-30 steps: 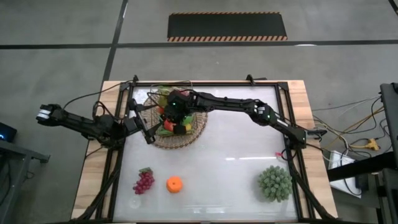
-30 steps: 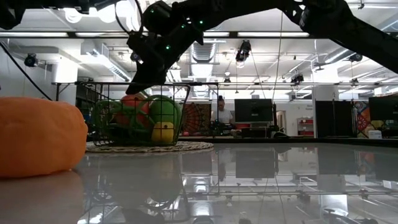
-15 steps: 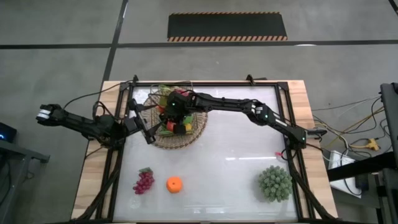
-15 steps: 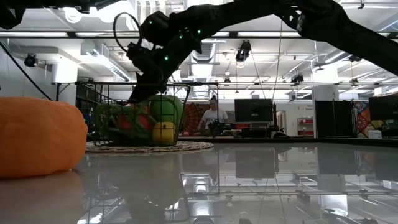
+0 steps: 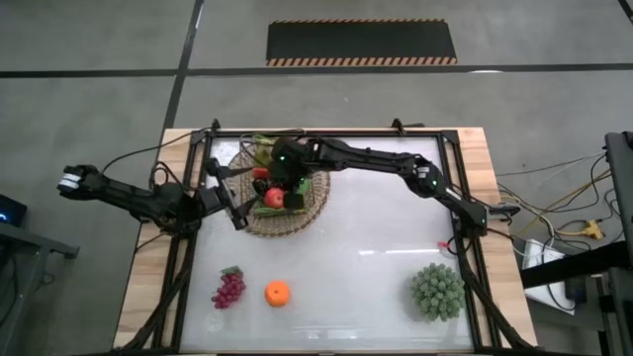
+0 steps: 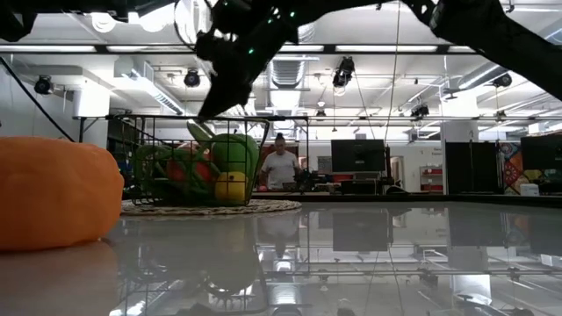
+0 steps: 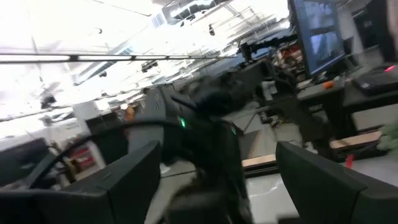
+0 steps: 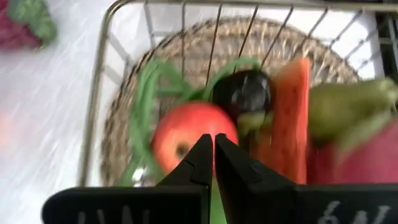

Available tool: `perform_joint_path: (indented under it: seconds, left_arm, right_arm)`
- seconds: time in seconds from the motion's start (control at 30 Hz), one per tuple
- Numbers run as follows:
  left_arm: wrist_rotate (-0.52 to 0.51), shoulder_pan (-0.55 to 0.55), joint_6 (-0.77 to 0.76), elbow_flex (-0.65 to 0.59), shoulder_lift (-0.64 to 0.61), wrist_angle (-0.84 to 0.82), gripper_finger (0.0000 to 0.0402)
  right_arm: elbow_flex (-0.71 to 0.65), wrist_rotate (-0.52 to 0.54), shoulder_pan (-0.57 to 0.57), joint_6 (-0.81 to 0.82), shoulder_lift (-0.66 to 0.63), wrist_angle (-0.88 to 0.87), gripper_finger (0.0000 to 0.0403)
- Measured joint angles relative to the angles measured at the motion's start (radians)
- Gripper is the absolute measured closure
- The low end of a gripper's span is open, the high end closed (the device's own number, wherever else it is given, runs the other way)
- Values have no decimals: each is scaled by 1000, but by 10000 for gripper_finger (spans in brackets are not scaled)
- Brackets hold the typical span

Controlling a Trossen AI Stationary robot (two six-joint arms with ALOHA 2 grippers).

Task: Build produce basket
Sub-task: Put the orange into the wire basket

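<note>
The right gripper [image 8: 213, 146] hangs over the basket [image 5: 315, 209], its 2 fingertips pressed together with nothing between them. Directly beneath it inside the basket sit a red apple [image 8: 191, 142], green beans [image 8: 147, 99], a pear [image 8: 348, 106] and a dark round piece [image 8: 244, 93]. The left gripper [image 5: 237, 220] rests just beside the basket's rim, on the side away from the right arm; I cannot tell how its fingers stand. Nearer the table's front edge, well apart from both grippers, lie purple grapes [image 5: 228, 288] and an orange [image 5: 277, 293], with a spiky green ball [image 5: 437, 292] farther off.
</note>
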Motion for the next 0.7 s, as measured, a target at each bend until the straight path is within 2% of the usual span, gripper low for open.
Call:
perform_joint_path:
  seconds: [0.33,0.53,0.7]
  left_arm:
    - [293,0,-126,14,89,11,102]
    - [312,-1,-275,18,204,128,102]
    - [314,-1,-407,30,299,201,102]
  right_arm:
    - [-1,-3,5,-5,-164,-427,394]
    - [-54,-51,27,18,-250,-601,394]
    - [-282,-111,75,18,-380,-518,394]
